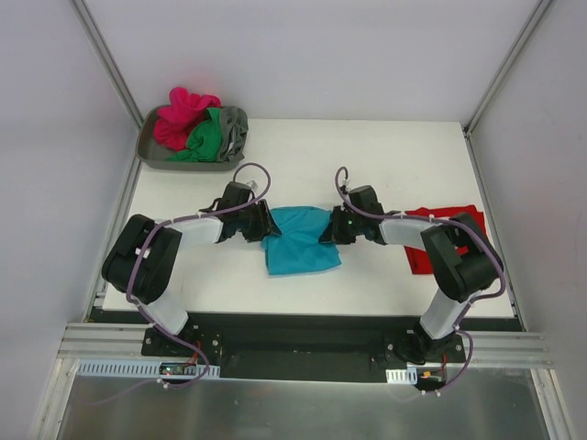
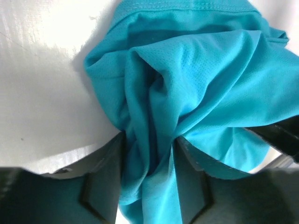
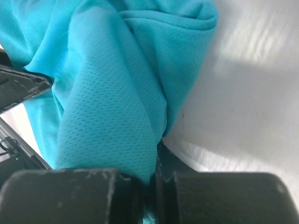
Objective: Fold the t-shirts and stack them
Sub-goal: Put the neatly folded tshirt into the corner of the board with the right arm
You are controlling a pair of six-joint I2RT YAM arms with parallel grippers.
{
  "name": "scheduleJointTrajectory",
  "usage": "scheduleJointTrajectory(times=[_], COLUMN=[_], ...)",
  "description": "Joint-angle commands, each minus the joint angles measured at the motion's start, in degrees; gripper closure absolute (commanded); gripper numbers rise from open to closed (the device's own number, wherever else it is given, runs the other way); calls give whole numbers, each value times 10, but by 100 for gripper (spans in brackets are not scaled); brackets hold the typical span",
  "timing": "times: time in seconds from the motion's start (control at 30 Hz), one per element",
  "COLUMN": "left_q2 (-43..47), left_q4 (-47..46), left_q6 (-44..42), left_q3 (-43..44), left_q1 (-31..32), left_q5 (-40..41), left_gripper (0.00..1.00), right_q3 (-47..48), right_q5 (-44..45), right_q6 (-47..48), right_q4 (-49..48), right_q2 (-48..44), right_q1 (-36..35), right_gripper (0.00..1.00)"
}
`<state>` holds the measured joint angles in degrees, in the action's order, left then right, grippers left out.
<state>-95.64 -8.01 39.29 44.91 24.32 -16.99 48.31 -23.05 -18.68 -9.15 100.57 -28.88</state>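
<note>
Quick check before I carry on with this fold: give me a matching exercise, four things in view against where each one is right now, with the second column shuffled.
Things:
1. teal t-shirt
2. red t-shirt
3. magenta-pink t-shirt
4. grey tray

Places:
A. flat on the right side of the table, partly under the right arm
B. heaped in the tray
C. pinched between the left tool and the right tool, mid-table
D. at the table's far-left corner

Pairs: 1-C, 2-A, 3-B, 4-D.
</note>
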Motion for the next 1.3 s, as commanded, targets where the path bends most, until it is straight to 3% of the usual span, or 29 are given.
scheduleJointTrajectory(times=[0.0,0.07,0.17,0.2,0.4,0.57,0.73,1.27], left_q2=[57,94,153,170,212,196,180,168], left_q4=[36,21,15,15,15,15,16,54], left_q6=[-26,-25,-26,-26,-26,-29,-40,-62], left_q3=[-26,-45,-67,-73,-81,-65,-46,-19], left_q1=[1,2,3,3,3,3,3,-1], left_q5=[-22,-37,-40,-40,-32,-28,-30,-6], left_gripper=[45,24,3,1,1,1,1,1], right_q3=[-12,-10,-12,-10,23,47,80,250], right_q5=[45,91,144,166,339,423,417,426], right_q6=[46,63,87,94,161,238,342,400], right_q4=[89,147,224,251,449,516,526,680], right_q2=[-78,-107,-163,-179,-266,-327,-365,-347], right_q1=[-4,-4,2,3,27,73,116,175], right_gripper=[100,99,100,100,100,100,99,100])
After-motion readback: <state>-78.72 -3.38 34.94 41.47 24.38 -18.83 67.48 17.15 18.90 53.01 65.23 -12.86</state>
